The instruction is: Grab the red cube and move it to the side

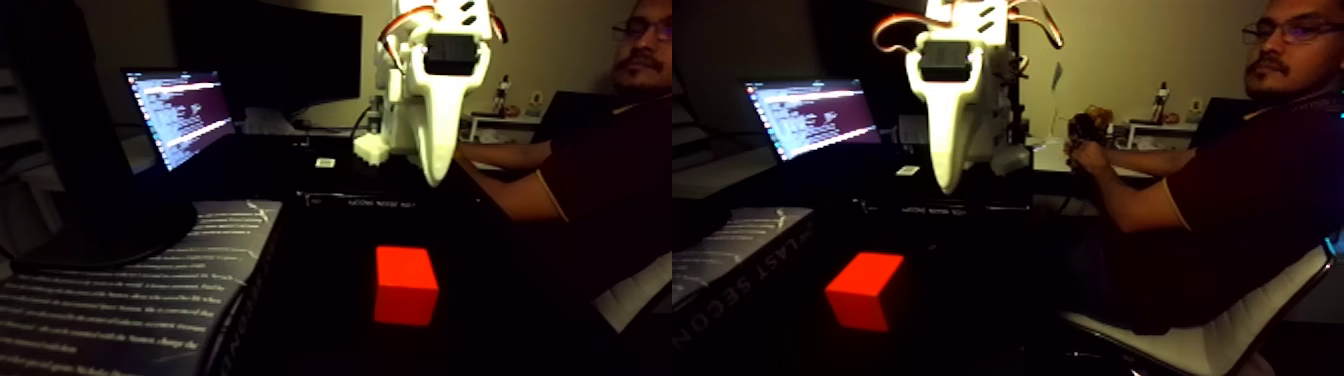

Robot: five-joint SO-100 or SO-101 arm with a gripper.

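The picture holds two near-equal views side by side. The red cube (406,285) sits on the dark table, and it shows again in the right half (864,290). My white gripper (435,176) hangs pointing down, above and behind the cube and clear of it, and it shows again in the right half (948,186). Its fingers read as one tapered white point, so any gap between them is hidden. Nothing is held.
A book (120,300) with printed text lies at the left, close to the cube. Behind it stand a lit laptop (180,115) and a dark monitor foot (100,235). A seated person (1230,190) at the right holds a controller arm. The scene is dim.
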